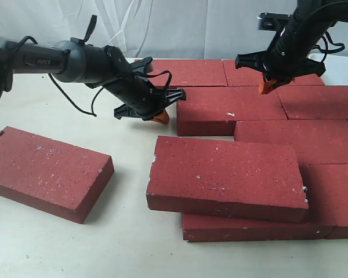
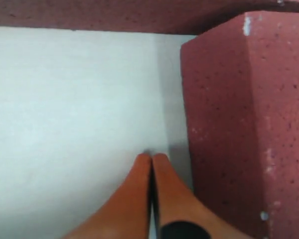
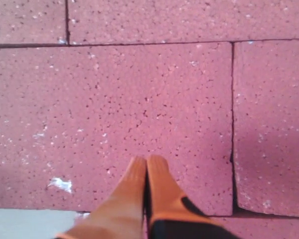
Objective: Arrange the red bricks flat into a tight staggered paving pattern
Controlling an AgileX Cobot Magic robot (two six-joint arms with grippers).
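Exterior view puts the left tool just beside the left end of the second row of the paved red bricks, low over the bare bench. The right tool sits over the left brick of that second row. Both tools are pinched fully narrow, orange fingers pressed together, holding nothing. The bricks are dark red, rough and speckled, with white chips at the edges. Most lie flat in staggered rows on the right. A stacked brick rests on top of others at the front, and a loose brick lies well apart on the left. The left arm slants in low from the left, and the right arm drops steeply from above.
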